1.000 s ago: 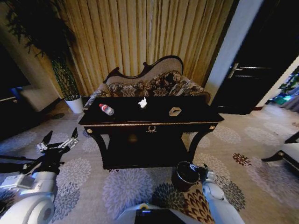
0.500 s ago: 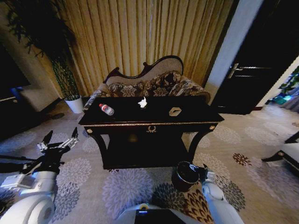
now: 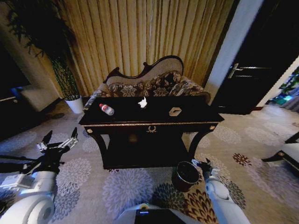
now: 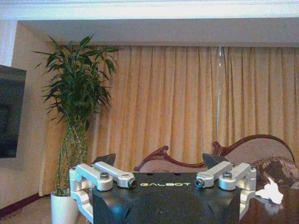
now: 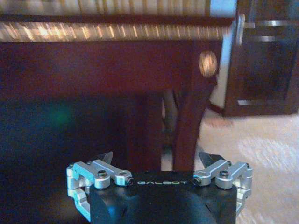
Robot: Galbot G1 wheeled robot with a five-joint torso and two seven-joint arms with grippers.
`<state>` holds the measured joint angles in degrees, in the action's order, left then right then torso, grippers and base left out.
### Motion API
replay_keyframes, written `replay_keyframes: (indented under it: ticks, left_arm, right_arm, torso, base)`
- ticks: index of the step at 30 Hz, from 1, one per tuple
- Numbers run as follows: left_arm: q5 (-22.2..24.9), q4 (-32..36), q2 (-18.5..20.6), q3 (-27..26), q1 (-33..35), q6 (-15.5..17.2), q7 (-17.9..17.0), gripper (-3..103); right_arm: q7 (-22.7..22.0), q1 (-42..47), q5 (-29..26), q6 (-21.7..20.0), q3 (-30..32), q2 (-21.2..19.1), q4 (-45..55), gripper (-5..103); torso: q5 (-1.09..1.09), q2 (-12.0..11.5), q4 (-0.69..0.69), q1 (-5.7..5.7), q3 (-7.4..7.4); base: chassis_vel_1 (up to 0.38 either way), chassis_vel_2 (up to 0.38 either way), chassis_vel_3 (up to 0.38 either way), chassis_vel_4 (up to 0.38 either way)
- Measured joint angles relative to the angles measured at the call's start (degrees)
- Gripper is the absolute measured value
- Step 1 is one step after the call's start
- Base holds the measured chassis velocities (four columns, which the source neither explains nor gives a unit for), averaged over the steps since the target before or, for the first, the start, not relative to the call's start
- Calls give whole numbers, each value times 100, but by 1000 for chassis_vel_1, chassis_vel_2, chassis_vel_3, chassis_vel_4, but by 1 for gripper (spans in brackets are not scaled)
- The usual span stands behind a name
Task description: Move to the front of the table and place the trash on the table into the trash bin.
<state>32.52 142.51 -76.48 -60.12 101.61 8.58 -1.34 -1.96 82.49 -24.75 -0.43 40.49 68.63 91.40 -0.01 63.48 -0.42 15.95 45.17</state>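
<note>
The right end effector [image 3: 202, 164] hangs low over the carpet, fingers spread apart and empty, with the trash bin [image 3: 186, 175] just beside it on its inner side; ahead of it stands a curved leg of the desk [image 5: 187, 116]. The left end effector [image 3: 59, 140] is held out at the robot's left, fingers likewise parted with nothing between them, well short of the desk [image 3: 149, 122] and well above its top.

Beyond both, on the desktop, lies the trash. The clear bottle [image 3: 106, 109] with its red cap rests on its side nearest the left end effector. It looks light and stiff enough, but smooth and likely to roll; a grip across the middle of its body seems safest. Farther in, the crumpled tissue [image 3: 142, 102] stands near the centre. It should be very light and soft, so a pinch at its raised peak would do. The small wrapper [image 3: 175, 111] lies flat toward the right end effector's side; thin and slippery, it is probably hardest to lift.
</note>
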Motion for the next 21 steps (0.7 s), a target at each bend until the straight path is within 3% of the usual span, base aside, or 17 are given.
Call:
replay_keyframes:
  ticks: [3, 6, 11, 14, 17, 21]
  left_arm:
    - [-15, -13, -21, 7, 13, -4, 0, 100]
    - [-18, -15, -21, 8, 15, -4, 0, 100]
    - [31, -21, 18, -117, 24, -5, -3, 100]
    - [60, -22, 28, -149, 21, -3, -4, 100]
    - [117, -22, 43, -184, 15, 20, -5, 100]
    - [119, -24, 43, -178, 9, 34, -5, 100]
  right_arm:
    - [-60, 166, -202, -222, 94, -59, 854, 100]
    - [-96, 181, -224, -300, 102, -73, 1057, 100]
    - [-409, 315, -239, -1006, 120, -103, 2392, 100]
    - [-497, 334, -262, -1160, 119, -122, 2672, 100]
    - [-808, 279, -504, -1723, 77, -270, 3519, 100]
    - [-985, 216, -678, -1934, 62, -365, 3902, 100]
  torso:
    - [0, 0, 1, 0, 0]
    - [0, 0, 1, 0, 0]
    - [0, 0, 1, 0, 0]
    - [0, 0, 0, 0, 0]
    - [-1, 0, 1, 0, 0]
    - [0, 0, 1, 0, 0]
  base:
    - [0, 0, 0, 0]
    - [0, 0, 0, 0]
    - [0, 0, 0, 0]
    - [0, 0, 0, 0]
    - [0, 0, 0, 0]
    - [0, 0, 0, 0]
